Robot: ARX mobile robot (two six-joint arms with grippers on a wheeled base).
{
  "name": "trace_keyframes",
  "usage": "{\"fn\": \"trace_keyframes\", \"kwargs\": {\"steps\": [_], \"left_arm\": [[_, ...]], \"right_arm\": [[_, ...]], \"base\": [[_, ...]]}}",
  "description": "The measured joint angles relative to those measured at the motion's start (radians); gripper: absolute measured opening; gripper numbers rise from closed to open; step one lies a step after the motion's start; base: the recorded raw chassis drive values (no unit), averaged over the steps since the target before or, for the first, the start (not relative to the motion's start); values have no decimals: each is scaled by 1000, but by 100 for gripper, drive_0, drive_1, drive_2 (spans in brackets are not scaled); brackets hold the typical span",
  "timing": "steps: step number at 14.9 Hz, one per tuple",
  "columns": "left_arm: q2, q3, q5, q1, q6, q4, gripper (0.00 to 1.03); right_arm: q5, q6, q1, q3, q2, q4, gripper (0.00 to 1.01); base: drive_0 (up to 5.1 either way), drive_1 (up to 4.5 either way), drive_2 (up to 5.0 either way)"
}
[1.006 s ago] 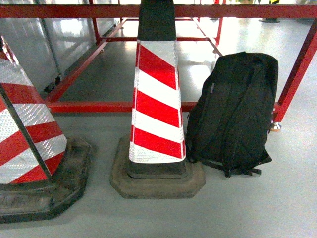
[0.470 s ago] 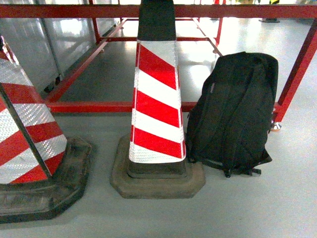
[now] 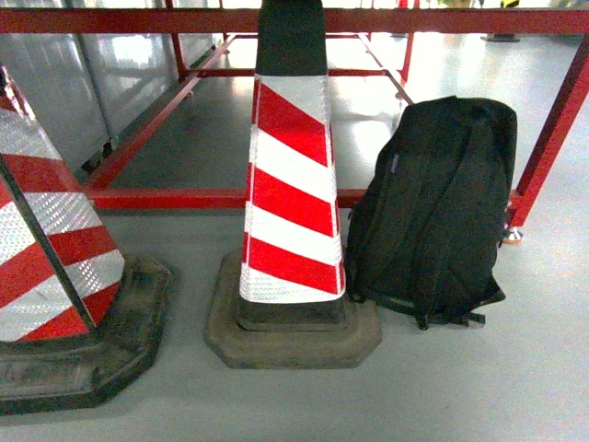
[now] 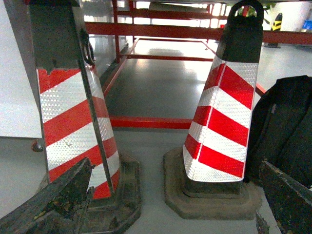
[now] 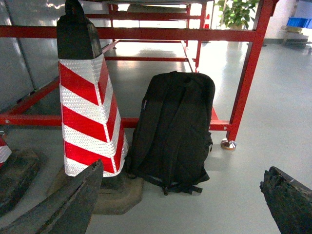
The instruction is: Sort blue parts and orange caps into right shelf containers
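No blue parts, orange caps or right shelf containers show close by in any view. In the left wrist view my left gripper (image 4: 175,166) is open, its dark worn fingers (image 4: 58,200) spread wide above the grey floor with nothing between them. The right wrist view shows my right gripper (image 5: 183,171) open too, fingers (image 5: 290,197) far apart and empty over bare floor. Neither gripper appears in the head view.
A red-and-white striped traffic cone (image 3: 290,184) on a dark rubber base stands straight ahead, and a second cone (image 3: 55,267) is at the left. A black backpack (image 3: 437,203) leans against a red metal frame (image 3: 184,198). Something small and blue (image 5: 297,22) lies far off.
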Motion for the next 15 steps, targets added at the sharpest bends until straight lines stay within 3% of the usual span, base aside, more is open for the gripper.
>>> {"fn": "trace_keyframes", "kwargs": {"steps": [15], "left_arm": [[0, 0, 0, 0, 0, 0, 98]], "right_arm": [[0, 0, 0, 0, 0, 0, 98]], "base": [[0, 0, 0]]}}
